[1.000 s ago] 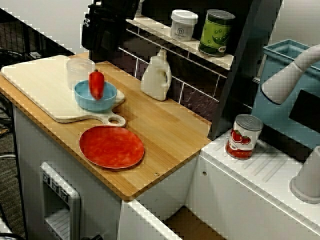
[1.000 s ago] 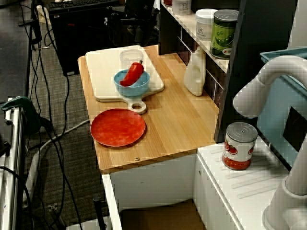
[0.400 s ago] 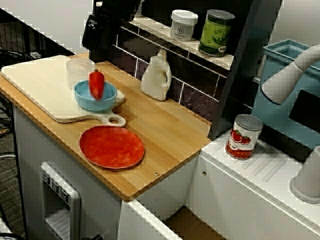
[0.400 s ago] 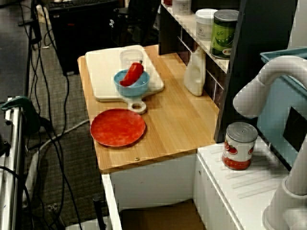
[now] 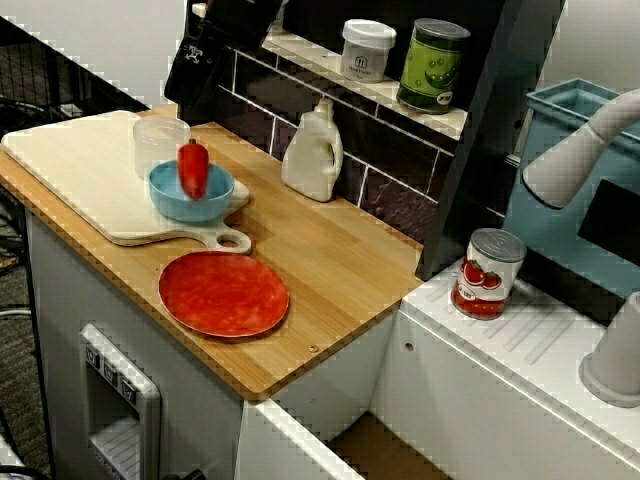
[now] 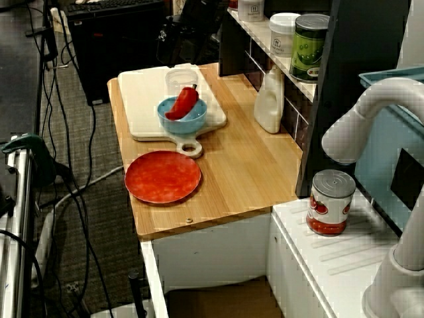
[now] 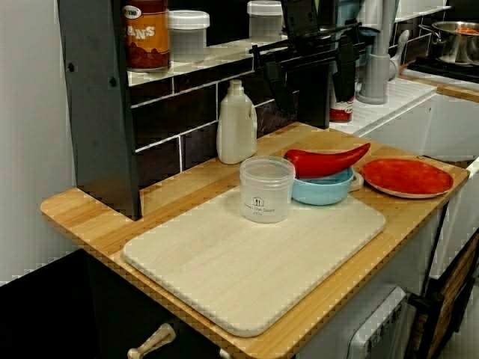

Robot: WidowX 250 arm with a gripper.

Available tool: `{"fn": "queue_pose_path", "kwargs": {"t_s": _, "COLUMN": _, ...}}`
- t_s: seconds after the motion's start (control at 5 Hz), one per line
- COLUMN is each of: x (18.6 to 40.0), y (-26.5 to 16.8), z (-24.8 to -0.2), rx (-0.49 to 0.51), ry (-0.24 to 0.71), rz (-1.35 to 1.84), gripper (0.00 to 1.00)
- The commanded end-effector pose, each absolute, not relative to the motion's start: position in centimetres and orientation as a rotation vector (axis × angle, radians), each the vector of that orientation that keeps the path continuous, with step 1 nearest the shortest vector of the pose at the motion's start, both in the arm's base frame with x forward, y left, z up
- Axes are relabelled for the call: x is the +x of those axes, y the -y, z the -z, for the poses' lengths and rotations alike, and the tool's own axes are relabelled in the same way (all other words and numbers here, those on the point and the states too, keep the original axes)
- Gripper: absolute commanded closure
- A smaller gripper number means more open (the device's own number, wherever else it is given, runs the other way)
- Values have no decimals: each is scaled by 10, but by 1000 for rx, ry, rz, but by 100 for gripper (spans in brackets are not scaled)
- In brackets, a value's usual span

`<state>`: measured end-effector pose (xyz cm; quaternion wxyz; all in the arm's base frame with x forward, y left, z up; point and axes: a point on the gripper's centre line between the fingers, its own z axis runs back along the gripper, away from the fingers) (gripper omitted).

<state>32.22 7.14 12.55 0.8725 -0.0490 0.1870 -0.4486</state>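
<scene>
The end effector [image 7: 313, 97] hangs over the tabletop [image 7: 179, 183], fingers spread wide with nothing between them. Beneath it the pepper [image 7: 326, 161] lies across the bowl [image 7: 322, 191], too long to fit inside, its tip jutting past the rim. A cup [image 7: 267, 188] stands just beside, on the board [image 7: 247, 262].

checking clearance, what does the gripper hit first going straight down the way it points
Probably the pepper lying in the bowl: the open gripper hangs over it in every view, though depth is unclear.
</scene>
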Motion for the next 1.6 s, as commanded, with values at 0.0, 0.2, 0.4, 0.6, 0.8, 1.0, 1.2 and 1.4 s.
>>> {"fn": "queue_pose_path", "kwargs": {"t_s": 0.0, "x": 324, "y": -82, "z": -143, "rx": -124, "ry": -373, "rz": 878, "gripper": 0}}
{"fn": "queue_pose_path", "kwargs": {"t_s": 0.2, "x": 323, "y": -85, "z": -145, "rx": -140, "ry": -367, "rz": 870, "gripper": 0}}
{"fn": "queue_pose_path", "kwargs": {"t_s": 0.4, "x": 321, "y": -87, "z": -148, "rx": -152, "ry": -362, "rz": 857, "gripper": 0}}
{"fn": "queue_pose_path", "kwargs": {"t_s": 0.6, "x": 318, "y": -89, "z": -150, "rx": -147, "ry": -344, "rz": 861, "gripper": 0}}
{"fn": "queue_pose_path", "kwargs": {"t_s": 0.8, "x": 313, "y": -91, "z": -154, "rx": -140, "ry": -308, "rz": 873, "gripper": 0}}
{"fn": "queue_pose_path", "kwargs": {"t_s": 1.0, "x": 310, "y": -94, "z": -158, "rx": -148, "ry": -295, "rz": 865, "gripper": 0}}
{"fn": "queue_pose_path", "kwargs": {"t_s": 1.2, "x": 308, "y": -98, "z": -160, "rx": -157, "ry": -286, "rz": 857, "gripper": 0}}
{"fn": "queue_pose_path", "kwargs": {"t_s": 1.4, "x": 306, "y": -102, "z": -160, "rx": -163, "ry": -282, "rz": 857, "gripper": 0}}
